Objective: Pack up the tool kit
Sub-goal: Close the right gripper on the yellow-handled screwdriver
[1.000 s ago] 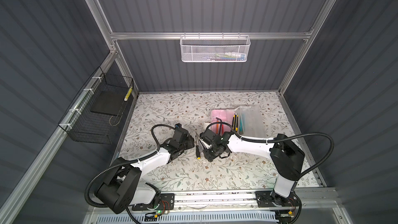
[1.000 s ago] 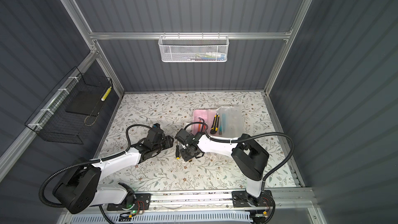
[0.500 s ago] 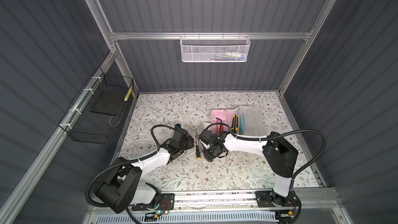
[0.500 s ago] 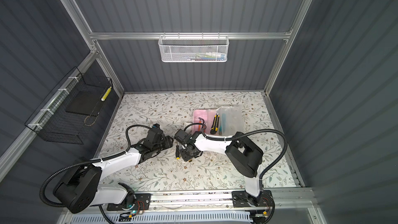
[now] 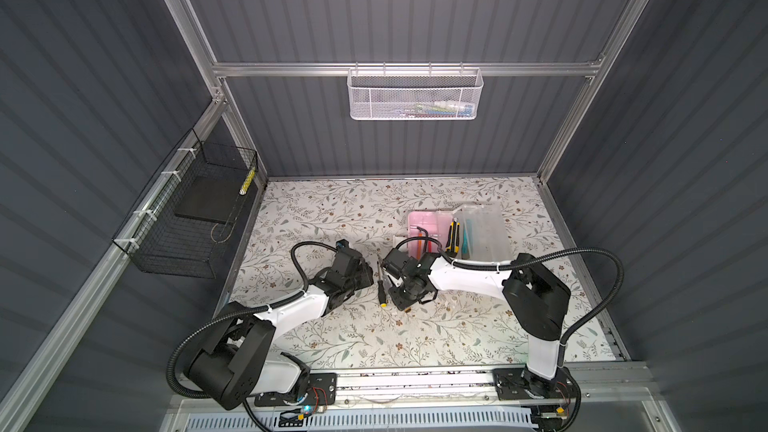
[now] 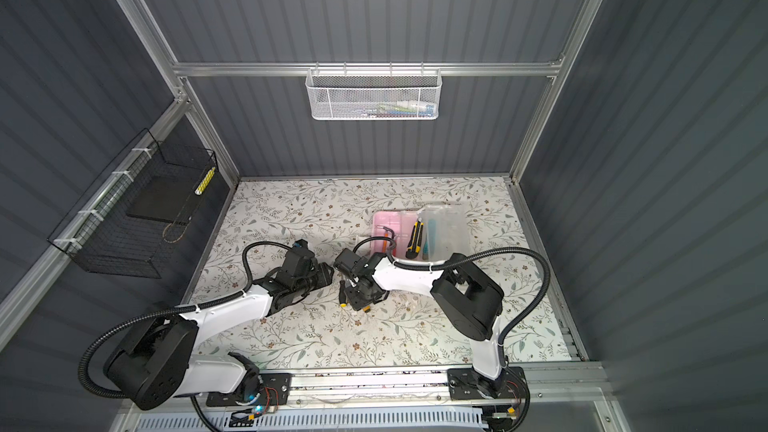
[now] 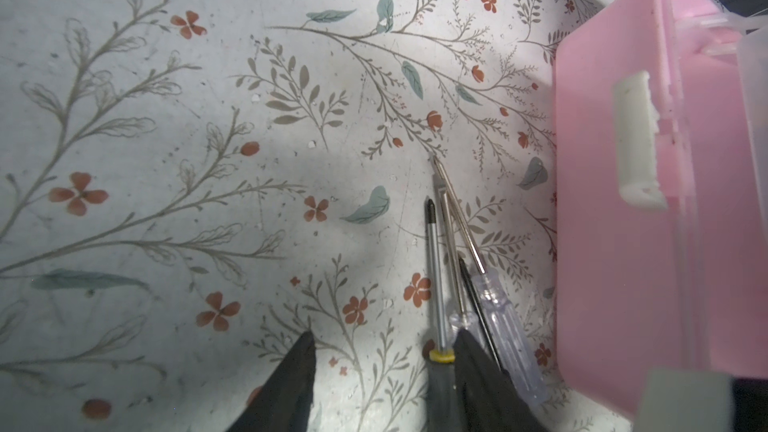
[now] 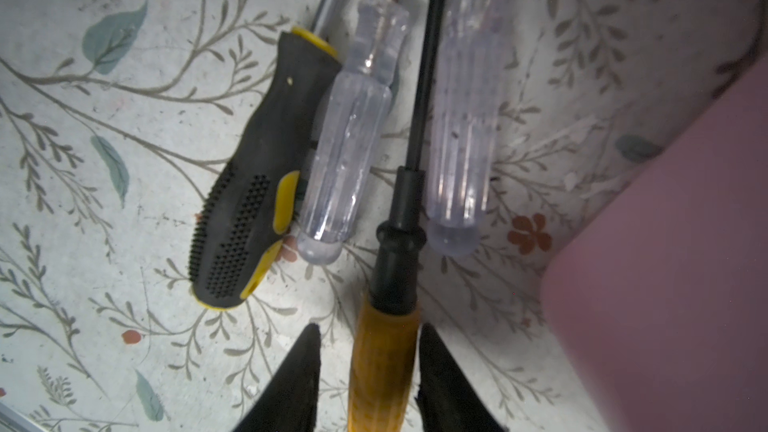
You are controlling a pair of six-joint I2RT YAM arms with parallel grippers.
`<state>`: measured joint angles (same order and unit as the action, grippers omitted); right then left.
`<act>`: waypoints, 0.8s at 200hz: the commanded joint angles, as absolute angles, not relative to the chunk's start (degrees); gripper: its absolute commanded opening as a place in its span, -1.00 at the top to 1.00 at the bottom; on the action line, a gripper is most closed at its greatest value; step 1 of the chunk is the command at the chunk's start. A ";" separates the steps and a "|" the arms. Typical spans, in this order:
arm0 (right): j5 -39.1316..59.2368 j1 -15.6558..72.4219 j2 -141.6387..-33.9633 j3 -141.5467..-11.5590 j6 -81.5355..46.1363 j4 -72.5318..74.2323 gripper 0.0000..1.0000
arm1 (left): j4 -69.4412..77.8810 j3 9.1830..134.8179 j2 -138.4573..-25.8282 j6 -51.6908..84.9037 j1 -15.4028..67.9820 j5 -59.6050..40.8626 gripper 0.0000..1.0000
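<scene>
The tool kit box lies open at the back right of the table in both top views, its pink base (image 5: 422, 226) beside its clear lid (image 5: 484, 230). A yellow-and-black utility knife (image 5: 452, 236) lies in it. Several screwdrivers lie side by side in front of the box. My right gripper (image 8: 368, 334) is open and straddles the amber-handled screwdriver (image 8: 382, 367), with a gap on one side. My left gripper (image 7: 386, 342) is open, and the black-handled screwdriver (image 7: 434, 268) lies against one finger (image 7: 469, 359). One clear-handled screwdriver lies between these, another on the box side of the amber-handled one.
A white mesh basket (image 5: 415, 93) hangs on the back wall. A black wire basket (image 5: 191, 218) hangs on the left wall. The pink box wall (image 7: 623, 201) stands close beside the screwdrivers. Both grippers (image 5: 368, 274) (image 5: 402, 303) meet mid-table, nearly touching.
My right gripper has shifted slightly left over the screwdrivers and its jaws have narrowed a little around the amber handle. The left arm has barely moved.
</scene>
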<state>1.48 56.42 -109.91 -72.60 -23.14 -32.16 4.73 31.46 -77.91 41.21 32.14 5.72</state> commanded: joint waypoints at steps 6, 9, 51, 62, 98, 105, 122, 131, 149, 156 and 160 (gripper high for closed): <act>-0.37 56.16 -111.75 -73.75 -23.73 -34.80 0.20 | 5.45 30.58 -78.53 41.82 31.55 5.27 -0.09; -0.35 56.14 -111.79 -73.85 -23.73 -34.79 0.20 | 5.45 30.58 -78.49 41.76 31.55 5.27 -0.09; -0.67 56.16 -112.49 -74.38 -23.82 -35.26 0.25 | 5.61 30.57 -78.74 41.77 31.38 5.19 -0.09; -0.75 56.16 -112.59 -74.36 -23.82 -35.31 0.26 | 5.67 30.59 -78.85 41.81 31.33 5.19 -0.08; -0.84 56.16 -112.73 -74.46 -23.99 -35.51 0.31 | 5.89 30.26 -78.62 42.19 31.22 5.08 -0.08; -0.86 56.14 -112.63 -74.47 -23.99 -35.56 0.32 | 5.89 30.24 -78.50 42.19 31.19 5.18 -0.08; -0.97 56.16 -112.42 -74.54 -23.95 -35.75 0.33 | 5.71 30.22 -78.18 42.12 31.18 5.19 -0.08; -1.13 56.16 -112.10 -74.47 -23.98 -35.82 0.35 | 5.63 30.23 -77.95 42.18 31.20 5.27 -0.07; -1.43 56.14 -111.55 -74.44 -23.99 -36.28 0.36 | 5.30 30.37 -77.61 41.99 31.11 5.44 -0.07; -1.55 56.23 -111.21 -74.37 -23.99 -36.47 0.37 | 5.24 30.57 -77.50 41.94 31.11 5.48 -0.07; -1.59 56.20 -110.99 -74.32 -24.04 -36.54 0.38 | 5.19 30.59 -77.37 41.85 31.09 5.53 -0.07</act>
<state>0.47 56.51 -111.81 -73.89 -23.38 -33.39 5.67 31.00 -78.28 41.65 31.66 5.74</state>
